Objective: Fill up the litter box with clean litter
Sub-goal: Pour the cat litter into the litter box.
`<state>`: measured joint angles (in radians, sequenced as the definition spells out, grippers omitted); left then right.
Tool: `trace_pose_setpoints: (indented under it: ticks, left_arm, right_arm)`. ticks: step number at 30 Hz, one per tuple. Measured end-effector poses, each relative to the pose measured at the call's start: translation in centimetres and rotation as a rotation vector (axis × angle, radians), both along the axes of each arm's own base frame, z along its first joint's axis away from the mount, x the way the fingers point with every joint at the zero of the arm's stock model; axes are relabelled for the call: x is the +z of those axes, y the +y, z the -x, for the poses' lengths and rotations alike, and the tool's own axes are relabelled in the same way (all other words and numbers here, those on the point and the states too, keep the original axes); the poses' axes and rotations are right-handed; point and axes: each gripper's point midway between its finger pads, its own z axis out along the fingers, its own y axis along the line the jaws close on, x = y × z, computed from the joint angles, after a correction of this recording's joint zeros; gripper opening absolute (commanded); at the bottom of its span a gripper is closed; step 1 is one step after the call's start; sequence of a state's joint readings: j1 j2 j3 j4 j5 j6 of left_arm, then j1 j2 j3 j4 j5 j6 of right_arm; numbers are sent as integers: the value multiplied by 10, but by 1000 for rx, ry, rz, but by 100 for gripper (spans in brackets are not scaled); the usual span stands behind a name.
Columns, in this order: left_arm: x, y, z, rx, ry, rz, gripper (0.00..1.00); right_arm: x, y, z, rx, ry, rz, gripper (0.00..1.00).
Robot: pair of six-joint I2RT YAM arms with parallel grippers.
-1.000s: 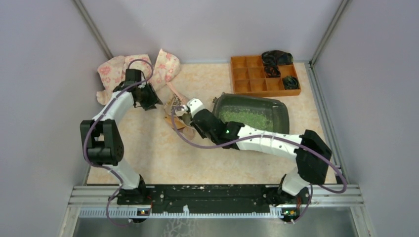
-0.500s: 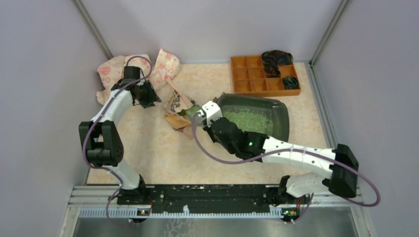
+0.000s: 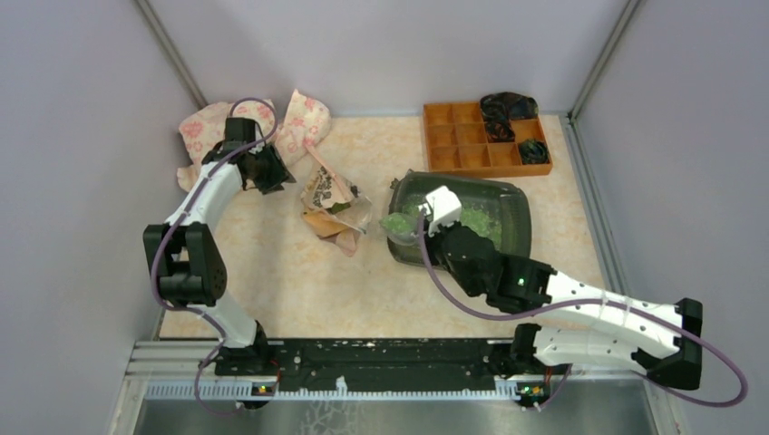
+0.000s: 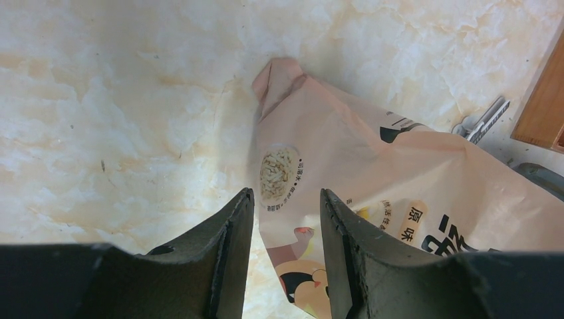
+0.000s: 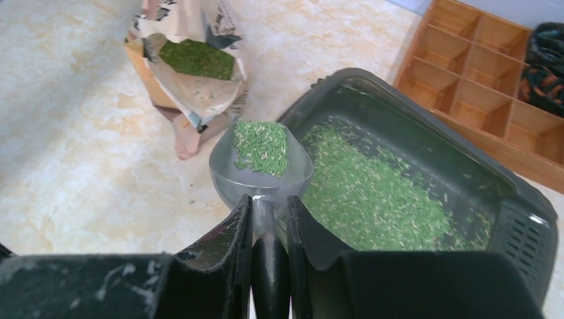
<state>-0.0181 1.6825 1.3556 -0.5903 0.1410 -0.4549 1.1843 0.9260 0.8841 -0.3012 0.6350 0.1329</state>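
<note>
- I see a pale marbled table (image 3: 290, 272) from above, with both arms reaching forward from the near edge.
- My right gripper (image 5: 269, 207) is clenched on the dark handle of a grey metal scoop (image 5: 225, 174). The two fingers press the handle from either side.
- The scoop bowl is roughly level and carries a small heap of green granules (image 5: 261, 147).
- The bowl sits at the left edge of the litter box (image 5: 532, 216), straddling the rim. I cannot tell whether it touches the rim.
- The litter box is a dark, shallow tray on the right half of the table, just in front of the orange organiser tray (image 3: 462, 136).
- The clean litter (image 5: 372, 193) lies as a loose green layer over much of the box floor. It is thinner toward the far corners.
- A peach printed paper bag (image 3: 331, 204) lies just left of the box, its mouth open toward the scoop. More green granules show inside the mouth in the right wrist view.
- My left gripper (image 4: 282, 199) is released, its jaws apart with nothing between them. It hovers at the bag's far left end, and the bag shows through the gap.
- A floral cloth (image 3: 209, 127) is bunched in the far left corner.
- Black tangled items (image 3: 503, 109) fill the organiser's far right compartments.
</note>
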Motion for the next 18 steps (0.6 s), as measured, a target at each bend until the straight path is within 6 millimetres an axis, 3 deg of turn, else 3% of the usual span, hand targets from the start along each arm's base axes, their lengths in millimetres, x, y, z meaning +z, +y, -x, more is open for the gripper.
trace_pose_setpoints:
  ticks: [11,15,18]
  left_arm:
    - [1,0,-1,-5,-4,-2,48]
    - [2,0,-1,-7,-7,-1,48]
    - [4,-1,-3,-12,-10,3,48]
  right_arm:
    - [-23,-78,7,-171,-25,48,0]
    - [-22,-91,9,-194,-12,67,0]
    - [-11,-86,0,-199,40,99,0]
